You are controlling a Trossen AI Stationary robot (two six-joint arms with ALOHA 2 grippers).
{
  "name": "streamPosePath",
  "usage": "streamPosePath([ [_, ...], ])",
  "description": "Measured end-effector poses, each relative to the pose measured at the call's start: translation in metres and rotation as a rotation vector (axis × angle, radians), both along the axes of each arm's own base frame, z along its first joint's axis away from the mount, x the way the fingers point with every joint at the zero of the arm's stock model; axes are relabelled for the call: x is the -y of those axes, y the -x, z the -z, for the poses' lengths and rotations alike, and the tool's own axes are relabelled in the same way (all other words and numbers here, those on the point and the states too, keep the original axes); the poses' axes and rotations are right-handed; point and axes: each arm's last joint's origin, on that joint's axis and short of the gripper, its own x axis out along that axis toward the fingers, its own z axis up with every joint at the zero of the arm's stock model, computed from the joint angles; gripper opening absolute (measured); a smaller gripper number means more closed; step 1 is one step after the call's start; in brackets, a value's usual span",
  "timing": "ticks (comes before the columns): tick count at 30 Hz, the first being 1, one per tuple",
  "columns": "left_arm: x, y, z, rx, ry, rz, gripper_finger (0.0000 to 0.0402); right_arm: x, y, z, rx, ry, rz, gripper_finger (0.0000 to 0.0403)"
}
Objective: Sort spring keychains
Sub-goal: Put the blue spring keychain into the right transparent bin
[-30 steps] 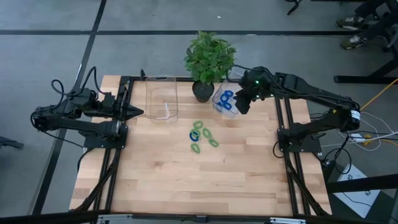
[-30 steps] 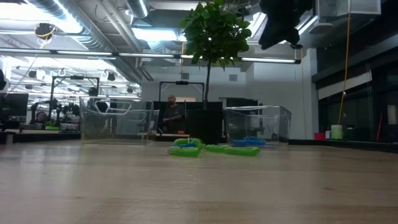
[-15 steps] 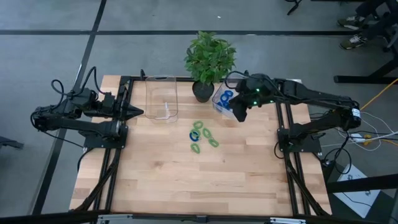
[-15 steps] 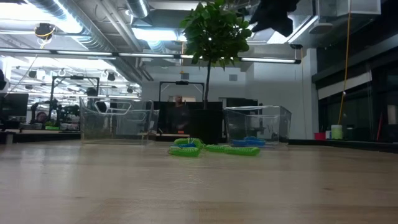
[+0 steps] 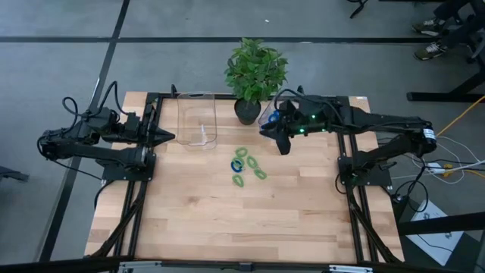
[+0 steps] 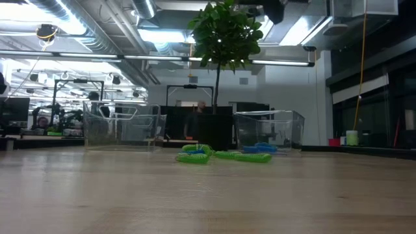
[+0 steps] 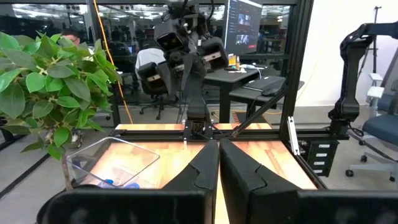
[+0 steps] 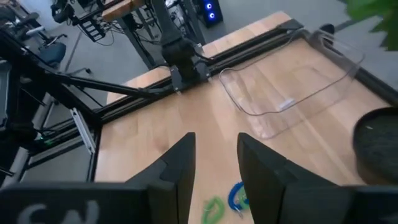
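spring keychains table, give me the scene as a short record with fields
loose keychains: small cluster of green and blue loops on the wood at table centre
right bin: clear bin, blue keychains inside
left bin: clear bin, nothing visible in it
plant: potted plant between the bins at the back
right gripper: open, empty, above the table between right bin and cluster
left gripper: shut, parked at the left edge beside the left bin
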Motion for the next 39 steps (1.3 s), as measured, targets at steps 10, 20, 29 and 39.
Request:
streamPosePath([
  [10, 0.000, 0.000, 0.000, 0.000, 0.000, 0.000, 0.0012, 0.002, -0.023, 0.019, -0.051, -0.070, 0.026, 0.0117],
  [20, 0.000, 0.000, 0.000, 0.000, 0.000, 0.000, 0.0011, 0.000, -0.041, 0.015, 0.087, -0.095, -0.082, 0.0117],
  [29, 0.000, 0.000, 0.000, 0.000, 0.000, 0.000, 0.0008, 0.000, -0.041, 0.017, 0.077, -0.129, -0.083, 0.0117],
  [39, 0.000, 0.000, 0.000, 0.000, 0.000, 0.000, 0.0011, -0.004, -0.040, 0.020, 0.031, -0.205, -0.155, 0.0117],
])
